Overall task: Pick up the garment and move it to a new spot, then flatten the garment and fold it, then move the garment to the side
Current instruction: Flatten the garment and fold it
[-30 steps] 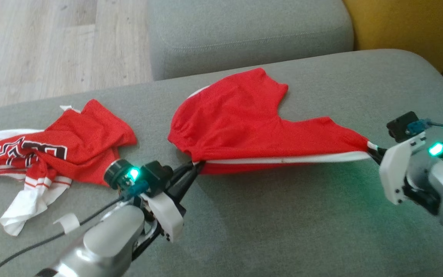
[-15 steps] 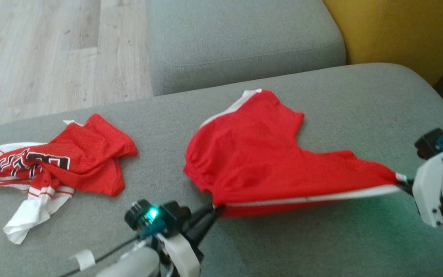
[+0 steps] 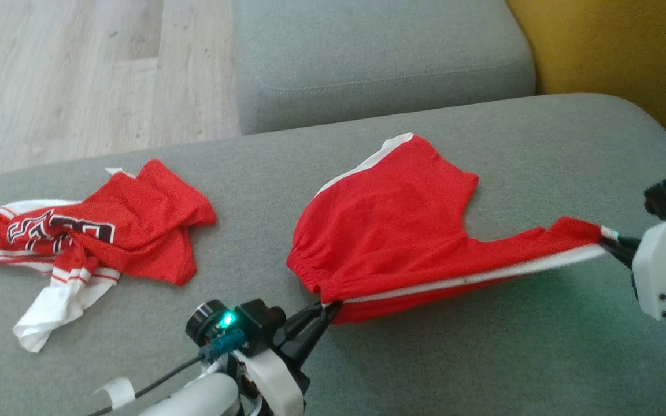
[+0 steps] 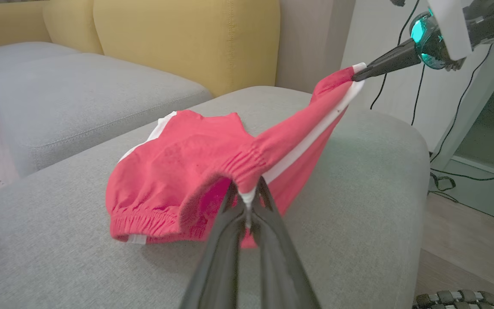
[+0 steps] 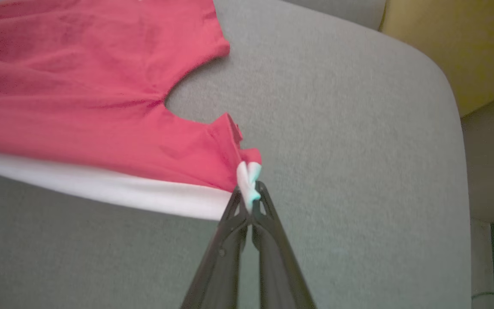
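Garment (image 3: 402, 231) stretched left-right, waistband (image 3: 303, 270) pointing left.

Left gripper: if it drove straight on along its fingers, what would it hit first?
The left gripper is shut on the red shorts, so it would push straight into their bunched waistband. Beyond that it would probably meet the grey cushion, though depth is unclear.

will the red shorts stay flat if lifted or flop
Probably floppy: the shorts sag onto the cushion away from the edge stretched between the left gripper and right gripper. Likely light, since two fingertip pinches hold that edge taut. They may bunch, as at the gathered waistband.
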Tool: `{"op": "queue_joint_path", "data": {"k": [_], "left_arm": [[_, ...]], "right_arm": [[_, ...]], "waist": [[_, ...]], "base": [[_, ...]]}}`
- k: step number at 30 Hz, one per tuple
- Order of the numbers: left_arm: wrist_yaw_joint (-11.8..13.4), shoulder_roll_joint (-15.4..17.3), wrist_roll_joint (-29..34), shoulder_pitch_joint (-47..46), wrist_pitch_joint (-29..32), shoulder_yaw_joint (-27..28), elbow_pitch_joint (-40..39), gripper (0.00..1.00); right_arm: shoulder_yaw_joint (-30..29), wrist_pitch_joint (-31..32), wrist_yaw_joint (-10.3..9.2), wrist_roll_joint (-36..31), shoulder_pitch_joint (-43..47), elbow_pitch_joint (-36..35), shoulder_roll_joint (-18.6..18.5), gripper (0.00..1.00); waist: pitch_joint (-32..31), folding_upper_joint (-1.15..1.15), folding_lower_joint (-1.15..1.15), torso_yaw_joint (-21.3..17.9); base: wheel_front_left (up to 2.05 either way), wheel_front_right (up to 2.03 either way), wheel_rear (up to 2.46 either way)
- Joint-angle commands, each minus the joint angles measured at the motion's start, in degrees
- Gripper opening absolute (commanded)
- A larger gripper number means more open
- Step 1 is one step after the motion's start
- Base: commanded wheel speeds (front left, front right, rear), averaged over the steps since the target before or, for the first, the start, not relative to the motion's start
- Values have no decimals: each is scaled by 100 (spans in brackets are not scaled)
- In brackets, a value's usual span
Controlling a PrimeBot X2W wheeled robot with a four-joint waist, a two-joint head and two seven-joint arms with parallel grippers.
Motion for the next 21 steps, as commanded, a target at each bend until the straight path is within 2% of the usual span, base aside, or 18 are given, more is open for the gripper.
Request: {"op": "queue_joint_path", "data": {"k": [1, 12, 21], "left_arm": [[73, 190, -40, -349, 10, 304, -122, 0], [88, 49, -196, -701, 28, 516, 21, 0], [16, -285, -98, -1430, 294, 515, 317, 0]], "right_arm": [[-169, -130, 18, -69, -188, 13, -106, 0], [-594, -573, 18, -823, -902, 423, 525, 0], [-657, -762, 18, -1545, -1861, 1259, 1002, 0]], "waist": [[77, 0, 0, 65], [571, 0, 0, 453], [1457, 0, 0, 936]], "base": [[0, 0, 0], [0, 0, 0], [0, 0, 0]]}}
